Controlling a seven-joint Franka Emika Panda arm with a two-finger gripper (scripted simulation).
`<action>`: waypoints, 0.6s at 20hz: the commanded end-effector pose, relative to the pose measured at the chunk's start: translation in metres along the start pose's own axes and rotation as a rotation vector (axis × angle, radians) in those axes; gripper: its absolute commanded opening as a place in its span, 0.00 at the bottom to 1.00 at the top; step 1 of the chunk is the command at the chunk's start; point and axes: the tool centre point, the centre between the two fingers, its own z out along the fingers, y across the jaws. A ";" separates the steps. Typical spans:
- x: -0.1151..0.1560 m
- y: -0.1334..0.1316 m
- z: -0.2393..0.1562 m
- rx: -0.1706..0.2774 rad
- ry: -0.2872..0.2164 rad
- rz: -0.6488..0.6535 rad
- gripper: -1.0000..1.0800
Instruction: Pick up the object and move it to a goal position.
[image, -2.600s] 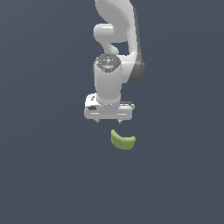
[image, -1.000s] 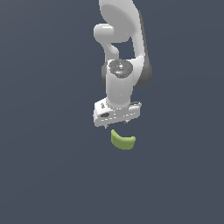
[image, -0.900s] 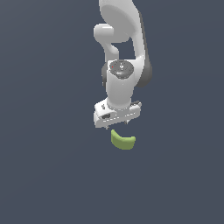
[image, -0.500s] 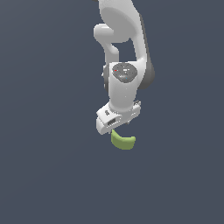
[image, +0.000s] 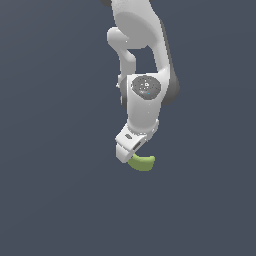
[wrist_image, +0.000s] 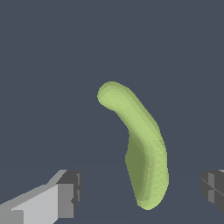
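Note:
The object (image: 142, 162) is a small curved yellow-green crescent lying on the dark grey floor. In the exterior view the white gripper (image: 131, 150) hangs right over it and covers its end on the exterior view's left. The wrist view shows the object (wrist_image: 139, 144) large and close, with the gripper (wrist_image: 142, 190) open. One grey fingertip (wrist_image: 68, 192) stands on each side of the object's thicker end, the other fingertip (wrist_image: 213, 189) at the picture's edge. Neither pad touches it.
A plain dark grey floor (image: 60, 200) fills both views. The white arm (image: 142, 60) rises from the gripper toward the upper edge of the exterior view.
The gripper has dropped down and turned about its axis, closing the gap to the object. The object has not moved.

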 end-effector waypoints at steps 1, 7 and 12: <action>0.004 0.001 0.000 0.001 0.001 -0.074 0.96; 0.012 0.003 0.001 0.004 0.003 -0.223 0.96; 0.016 0.005 0.002 0.005 0.005 -0.306 0.96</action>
